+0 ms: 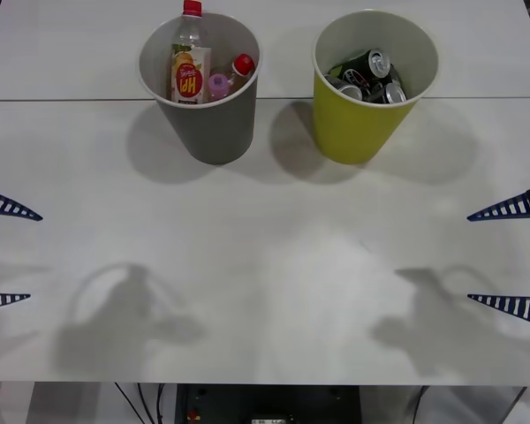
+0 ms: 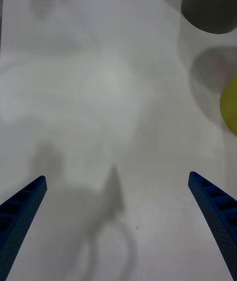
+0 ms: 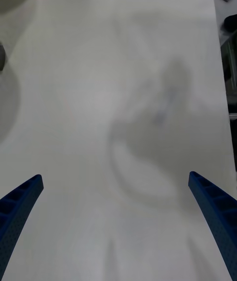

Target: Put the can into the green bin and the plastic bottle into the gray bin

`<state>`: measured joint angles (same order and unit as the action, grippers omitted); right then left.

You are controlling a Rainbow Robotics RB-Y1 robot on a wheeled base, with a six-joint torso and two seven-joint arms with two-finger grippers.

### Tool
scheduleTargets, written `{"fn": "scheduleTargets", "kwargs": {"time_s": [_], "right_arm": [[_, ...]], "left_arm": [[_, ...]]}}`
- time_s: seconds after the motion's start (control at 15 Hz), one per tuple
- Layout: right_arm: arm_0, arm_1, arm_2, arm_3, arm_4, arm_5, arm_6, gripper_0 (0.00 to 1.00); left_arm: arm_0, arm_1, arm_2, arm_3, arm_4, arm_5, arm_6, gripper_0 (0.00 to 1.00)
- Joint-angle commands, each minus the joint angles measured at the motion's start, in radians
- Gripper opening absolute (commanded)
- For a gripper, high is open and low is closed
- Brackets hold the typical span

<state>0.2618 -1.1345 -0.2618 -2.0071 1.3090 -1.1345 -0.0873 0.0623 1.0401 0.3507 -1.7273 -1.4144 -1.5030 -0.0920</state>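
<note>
The gray bin (image 1: 214, 132) stands at the back left of the table. Inside it is the plastic bottle (image 1: 189, 71), upright with a red cap and a white fruit label, beside a pink-capped bottle (image 1: 217, 86) and another red-capped bottle (image 1: 243, 64). To its right, the green bin (image 1: 353, 128) holds black cans (image 1: 377, 62) with silver tops. My left gripper (image 1: 35, 257) is open and empty at the table's left edge. Open and empty too, my right gripper (image 1: 470, 257) sits at the right edge. Both are well short of the bins.
A seam (image 1: 283, 98) between two white tabletops runs behind the bins. In the right wrist view, the gray bin (image 2: 210, 0) and a slice of the green bin (image 2: 229, 106) lie beyond the open right gripper (image 2: 117, 182). Bare tabletop lies under the left gripper (image 3: 116, 180).
</note>
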Motion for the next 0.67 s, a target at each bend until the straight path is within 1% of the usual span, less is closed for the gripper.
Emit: {"fn": "scheduleTargets", "kwargs": {"time_s": [0.07, 0.33, 0.67], "right_arm": [[0.0, 0.0, 0.0, 0.0, 0.0, 0.0, 0.0, 1.0], [0.0, 0.0, 0.0, 0.0, 0.0, 0.0, 0.0, 1.0], [0.0, 0.0, 0.0, 0.0, 0.0, 0.0, 0.0, 1.0]], "left_arm": [[0.016, 0.0, 0.004, 0.0, 0.009, 0.01, 0.0, 1.0], [0.041, 0.0, 0.011, 0.002, 0.022, 0.061, 0.018, 1.0], [0.041, 0.0, 0.011, 0.002, 0.022, 0.061, 0.018, 1.0]]}}
